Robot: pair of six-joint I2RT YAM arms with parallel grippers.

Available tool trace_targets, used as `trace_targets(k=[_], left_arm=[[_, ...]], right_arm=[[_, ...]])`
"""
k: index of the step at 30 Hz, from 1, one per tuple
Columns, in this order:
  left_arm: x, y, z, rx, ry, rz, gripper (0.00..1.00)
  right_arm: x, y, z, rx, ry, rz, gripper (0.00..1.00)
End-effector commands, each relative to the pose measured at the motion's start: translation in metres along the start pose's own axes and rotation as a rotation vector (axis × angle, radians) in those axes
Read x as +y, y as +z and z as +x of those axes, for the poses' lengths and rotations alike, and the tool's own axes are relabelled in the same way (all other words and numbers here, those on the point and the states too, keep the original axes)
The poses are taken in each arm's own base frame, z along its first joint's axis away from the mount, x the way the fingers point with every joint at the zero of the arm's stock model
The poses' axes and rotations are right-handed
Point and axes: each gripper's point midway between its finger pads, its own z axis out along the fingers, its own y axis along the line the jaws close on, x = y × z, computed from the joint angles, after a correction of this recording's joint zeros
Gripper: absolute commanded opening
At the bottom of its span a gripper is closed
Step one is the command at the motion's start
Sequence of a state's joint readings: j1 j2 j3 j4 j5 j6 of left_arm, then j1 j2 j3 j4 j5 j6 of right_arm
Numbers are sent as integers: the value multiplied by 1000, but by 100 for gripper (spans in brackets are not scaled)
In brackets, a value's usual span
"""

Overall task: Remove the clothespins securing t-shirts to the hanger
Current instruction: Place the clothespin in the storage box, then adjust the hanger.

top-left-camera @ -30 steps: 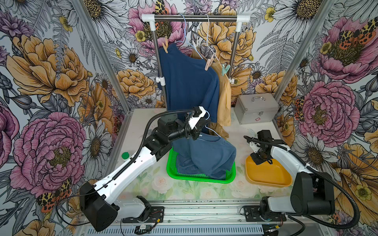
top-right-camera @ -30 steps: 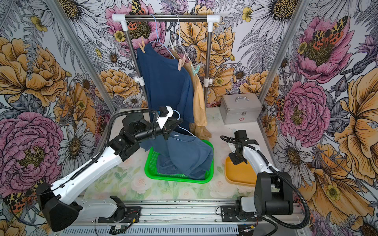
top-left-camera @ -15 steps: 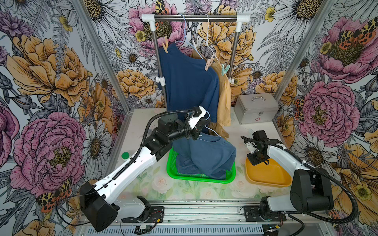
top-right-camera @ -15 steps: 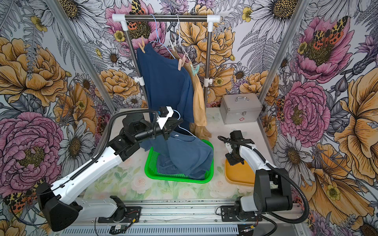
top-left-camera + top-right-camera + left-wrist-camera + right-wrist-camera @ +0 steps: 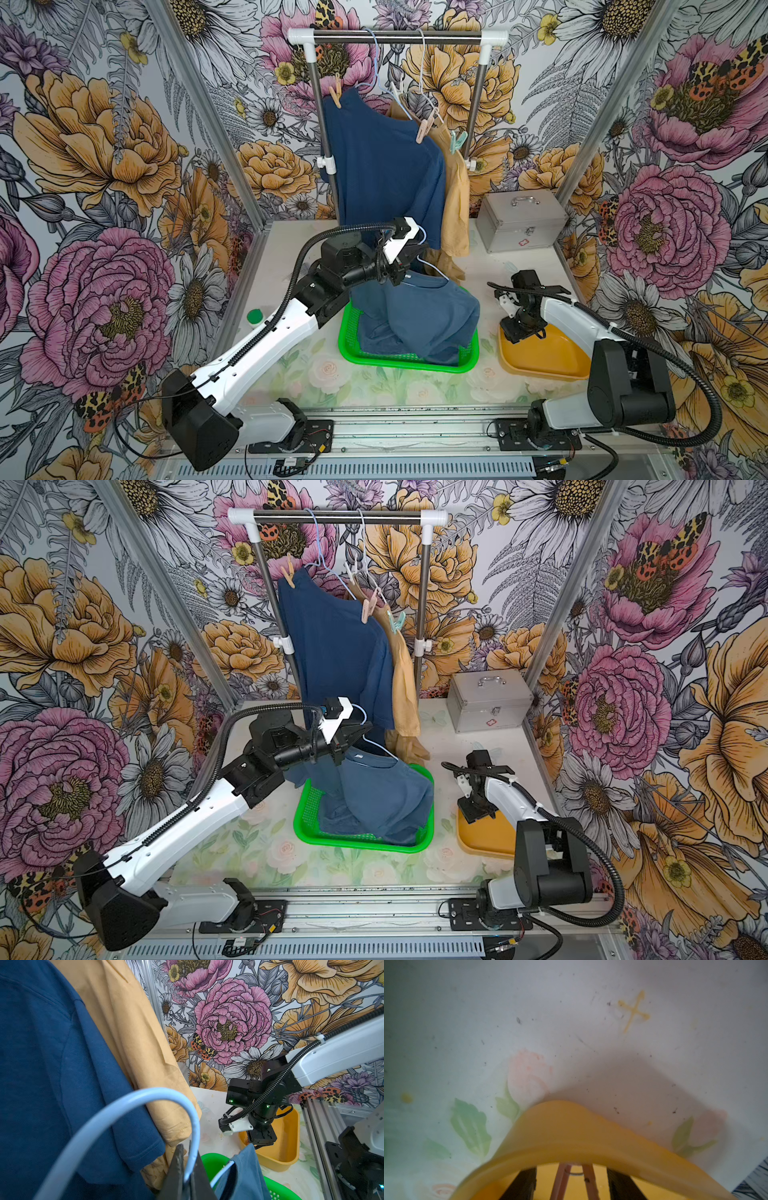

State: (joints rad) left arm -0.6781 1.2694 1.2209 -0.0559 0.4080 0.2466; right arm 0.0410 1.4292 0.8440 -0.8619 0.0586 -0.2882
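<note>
Right gripper (image 5: 572,1185) jaws wide, peach clothespin (image 5: 589,1180) untouched between them in yellow bin (image 5: 560,1132). Left gripper (image 5: 187,1176) clamps hanger (image 5: 124,1103); next pegs (image 5: 423,132) far, up on rack (image 5: 395,37).

T-shirts: three. Navy t-shirt (image 5: 382,166) on garment rail (image 5: 399,38), tan t-shirt (image 5: 455,208) behind it, second navy t-shirt (image 5: 432,316) over basket.
Clothespins: five seen. On the hung shirts: peach clothespin (image 5: 336,93), pale clothespin (image 5: 394,88) (small, colour unsure), pink clothespin (image 5: 424,129), mint clothespin (image 5: 457,140). Fifth clothespin (image 5: 589,1182) in right wrist view.
Hangers: three. Light-blue hanger (image 5: 376,62) and white hanger (image 5: 423,54) on rail, loose light-blue hanger (image 5: 153,1093).
Garment rail: one.
Green basket (image 5: 399,363): one.
Yellow tub (image 5: 548,357): one.
Metal case (image 5: 519,224): one.
Green round cap (image 5: 254,316): one.
Robot arms: two, left arm (image 5: 270,345) and right arm (image 5: 573,316).
</note>
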Motion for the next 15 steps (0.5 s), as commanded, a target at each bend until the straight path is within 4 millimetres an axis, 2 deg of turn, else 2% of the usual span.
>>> trace_targets(k=[1,5,8,12,15], left_arm=[[0,-8,-8,-21,23,-19,0],[1,-7,-9,-15,18,-20,0],[2,-6,-10,-12,0,-22,0],[1,-4,-11,-14,-42,-11,0],[0,-4,-14,-20,-78,-6,0]], right_arm=[[-4,-12,-8,-45,-3,26,64],[-6,-35,-17,-137,9,48,67],[-13,-63,-26,-240,21,94,67],[-17,-117,-39,-421,60,137,68],[-10,-158,-50,-557,65,126,68]])
